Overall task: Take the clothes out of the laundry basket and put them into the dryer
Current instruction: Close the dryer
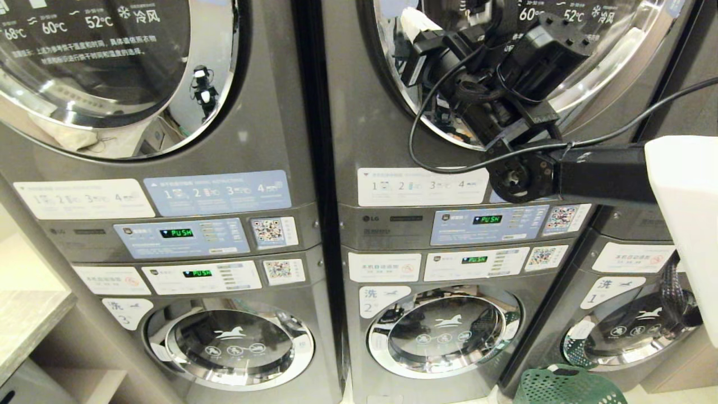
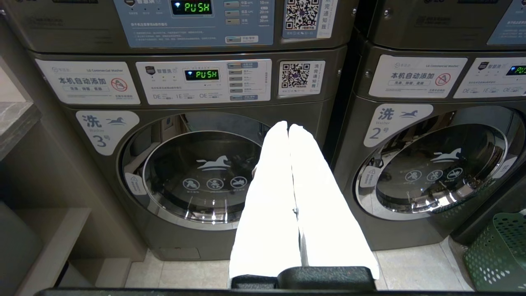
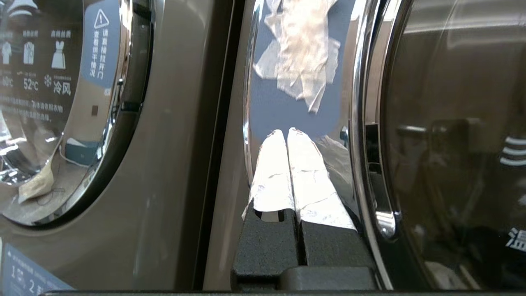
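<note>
reading "push" on the lg dryer (image 1: 482,219) display (green letters).

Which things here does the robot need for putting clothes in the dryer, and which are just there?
For the job:
- right gripper, shut, at the door edge of the middle dryer
- green laundry basket on the floor

Just there:
- left gripper, shut, idle before washer 3
- left dryer
- washer 2
- grey shelf
</note>
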You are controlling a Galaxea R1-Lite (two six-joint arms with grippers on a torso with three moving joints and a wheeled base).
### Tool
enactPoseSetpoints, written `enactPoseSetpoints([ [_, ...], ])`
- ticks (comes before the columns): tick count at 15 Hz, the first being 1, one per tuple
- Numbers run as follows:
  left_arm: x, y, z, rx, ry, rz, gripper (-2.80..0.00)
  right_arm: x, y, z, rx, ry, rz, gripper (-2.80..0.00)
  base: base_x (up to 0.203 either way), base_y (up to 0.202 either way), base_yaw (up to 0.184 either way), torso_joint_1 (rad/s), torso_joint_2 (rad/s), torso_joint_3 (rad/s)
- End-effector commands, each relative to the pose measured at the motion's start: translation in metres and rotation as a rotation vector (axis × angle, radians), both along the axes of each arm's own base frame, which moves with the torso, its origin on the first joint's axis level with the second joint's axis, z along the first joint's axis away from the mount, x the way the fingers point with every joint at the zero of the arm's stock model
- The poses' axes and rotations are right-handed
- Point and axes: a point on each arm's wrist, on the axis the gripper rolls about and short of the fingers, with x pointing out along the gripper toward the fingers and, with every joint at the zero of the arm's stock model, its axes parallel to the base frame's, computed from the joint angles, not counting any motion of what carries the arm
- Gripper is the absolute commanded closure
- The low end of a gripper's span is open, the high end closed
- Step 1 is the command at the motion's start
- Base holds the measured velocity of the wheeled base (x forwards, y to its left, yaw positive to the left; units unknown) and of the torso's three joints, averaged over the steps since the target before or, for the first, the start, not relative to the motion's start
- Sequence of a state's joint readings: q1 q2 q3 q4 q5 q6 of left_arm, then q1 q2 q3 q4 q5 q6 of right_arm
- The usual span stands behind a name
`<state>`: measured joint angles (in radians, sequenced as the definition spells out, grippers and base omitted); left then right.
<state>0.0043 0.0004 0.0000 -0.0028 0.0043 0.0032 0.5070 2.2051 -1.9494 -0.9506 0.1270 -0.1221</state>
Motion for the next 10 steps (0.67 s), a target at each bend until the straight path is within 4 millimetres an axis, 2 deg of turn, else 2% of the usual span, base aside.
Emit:
enactPoseSetpoints([
  [1,0.000,0.000,0.000,0.000,-0.001,0.001,0.00,0.005,0.000,-0.005,-0.005,0.003,-0.007,0.00,0.000,0.000,0.000,0.000,0.00,0.000],
  [7,0.000,0.000,0.000,0.000,-0.001,0.001,0.00,0.017,-0.006,-0.016,-0.019,0.026,-0.031,0.00,0.000,0.000,0.000,0.000,0.00,0.000],
  [10,0.000,0.000,0.000,0.000,-0.001,0.001,0.00,0.016,-0.007,-0.015,-0.018,0.023,-0.033,0.00,0.000,0.000,0.000,0.000,0.00,0.000],
])
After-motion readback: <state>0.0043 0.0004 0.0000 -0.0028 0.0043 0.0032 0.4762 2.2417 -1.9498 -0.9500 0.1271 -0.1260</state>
